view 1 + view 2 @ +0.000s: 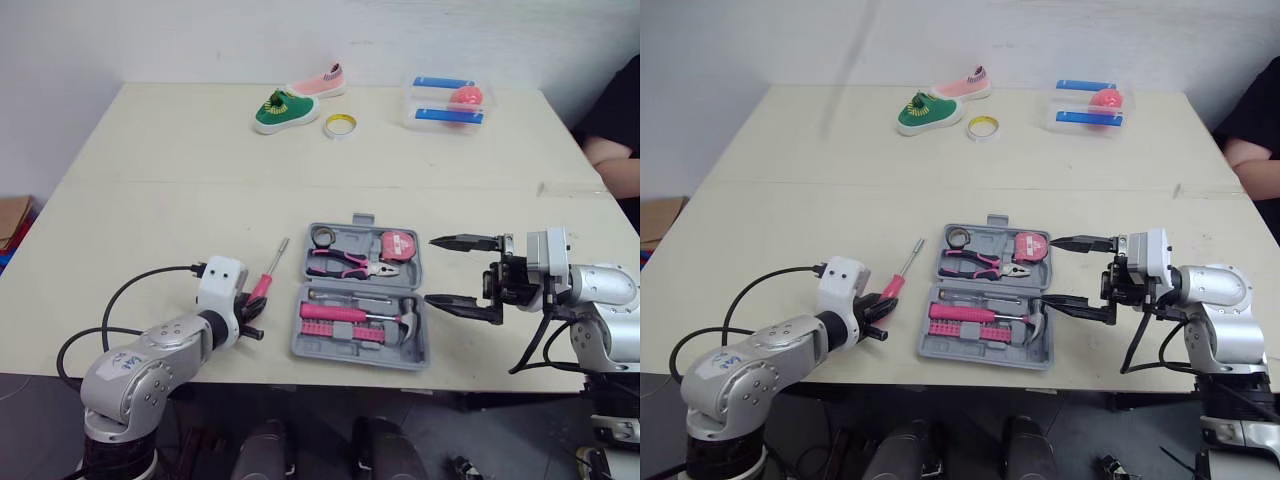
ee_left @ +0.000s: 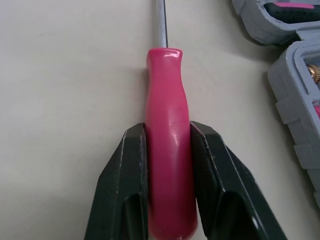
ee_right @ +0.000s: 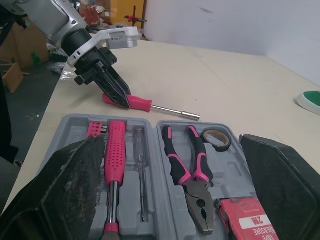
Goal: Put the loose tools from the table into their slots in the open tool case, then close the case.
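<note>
A pink-handled screwdriver [image 1: 269, 272] lies on the table left of the open grey tool case [image 1: 361, 297]. My left gripper [image 1: 252, 309] is shut on its pink handle [image 2: 168, 150], and the metal shaft [image 3: 176, 110] points away along the tabletop. In the case sit pink pliers [image 1: 347, 263], a roll of tape [image 1: 323, 237], a tape measure [image 1: 400, 246], a hammer [image 1: 355, 314] and a thin screwdriver [image 3: 141, 165]. My right gripper [image 1: 452, 272] hangs open just right of the case, one finger above the other, holding nothing.
At the table's far side lie a green shoe [image 1: 284, 109], a pink shoe [image 1: 322, 82], a yellow tape ring [image 1: 339, 125] and a clear box [image 1: 448, 102] with a pink ball. A person's arm [image 1: 615, 160] rests at the right edge. A black cable [image 1: 120, 300] trails from my left arm.
</note>
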